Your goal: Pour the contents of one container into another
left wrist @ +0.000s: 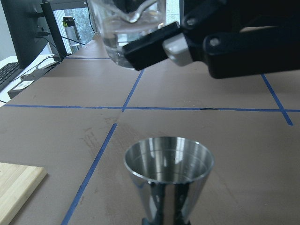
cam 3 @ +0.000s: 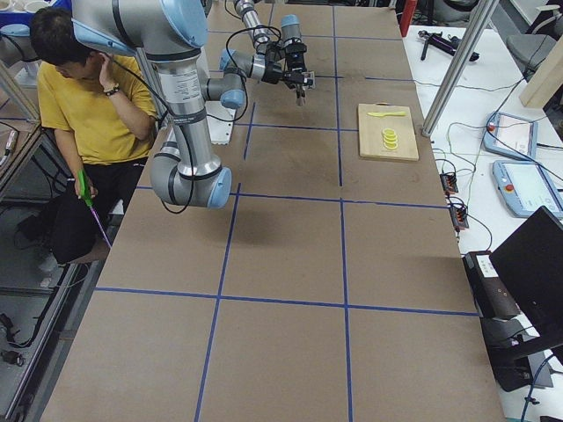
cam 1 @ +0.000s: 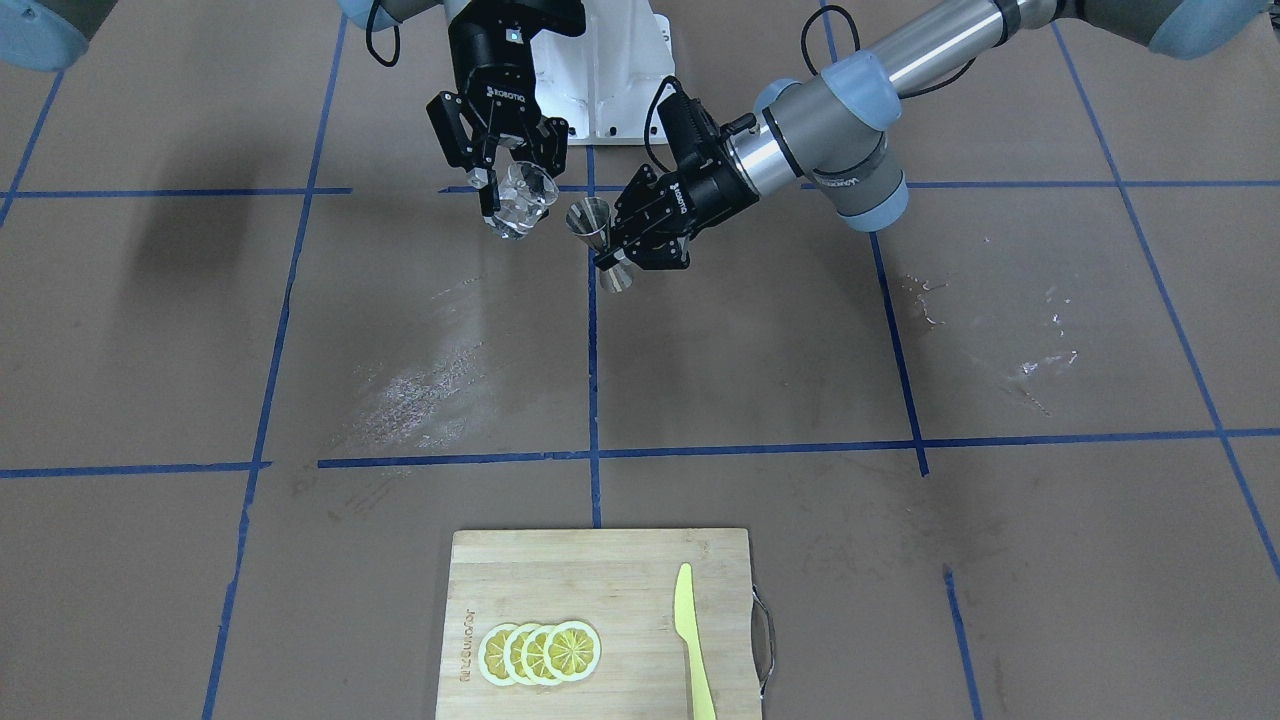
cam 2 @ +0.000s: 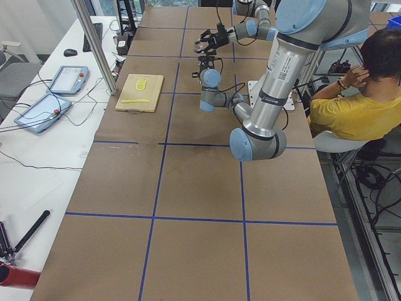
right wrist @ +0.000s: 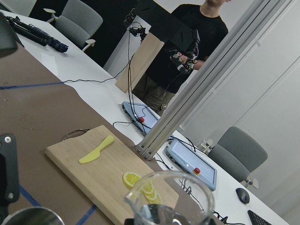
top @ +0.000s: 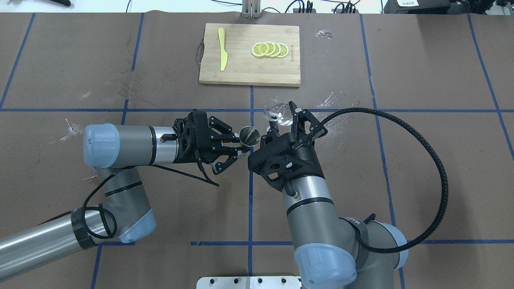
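My right gripper point(cam 1: 515, 205) is shut on the clear glass tumbler point(cam 1: 522, 195), which hangs above the table, tilted, with some clear liquid inside. Overhead, the tumbler point(top: 277, 111) sits just right of and beyond the jigger. My left gripper point(top: 242, 146) is shut on the waist of the silver steel jigger point(top: 249, 135), which stands upright with its mouth up. In the left wrist view the jigger point(left wrist: 168, 173) looks empty and the tumbler point(left wrist: 131, 33) is above and to its left. No stream shows between them. The right wrist view shows the tumbler's rim point(right wrist: 171, 199).
A wooden cutting board point(top: 241, 72) lies at the table's far side with lemon slices point(top: 270, 49) and a yellow knife point(top: 222, 49). Wet streaks point(cam 1: 420, 385) mark the brown paper. A seated person point(cam 2: 357, 106) is beside the robot's base.
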Motion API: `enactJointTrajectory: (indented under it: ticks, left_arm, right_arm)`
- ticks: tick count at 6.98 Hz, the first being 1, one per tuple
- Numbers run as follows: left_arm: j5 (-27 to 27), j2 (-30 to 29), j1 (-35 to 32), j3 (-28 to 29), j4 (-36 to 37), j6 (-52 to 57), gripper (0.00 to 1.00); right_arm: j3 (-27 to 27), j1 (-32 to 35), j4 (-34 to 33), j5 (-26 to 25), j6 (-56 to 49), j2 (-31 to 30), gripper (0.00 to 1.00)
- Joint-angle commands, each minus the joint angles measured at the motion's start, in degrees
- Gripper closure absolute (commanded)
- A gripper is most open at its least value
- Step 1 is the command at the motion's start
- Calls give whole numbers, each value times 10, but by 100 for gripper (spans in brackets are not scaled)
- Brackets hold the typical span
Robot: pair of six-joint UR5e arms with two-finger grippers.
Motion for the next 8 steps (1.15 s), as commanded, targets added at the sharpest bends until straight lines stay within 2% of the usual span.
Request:
enactJointTrajectory:
  ticks: [1, 6, 8]
  left_arm:
    - [0, 0, 1, 0, 0, 0, 100]
    - [0, -1, 1, 0, 0, 0, 100]
    - [0, -2, 1, 0, 0, -1, 100]
  right_arm:
    - [-1, -4, -57, -9, -2, 14, 100]
    - [-2, -23, -100, -51, -91, 32, 100]
    - [-2, -23, -153, -61, -97, 44, 100]
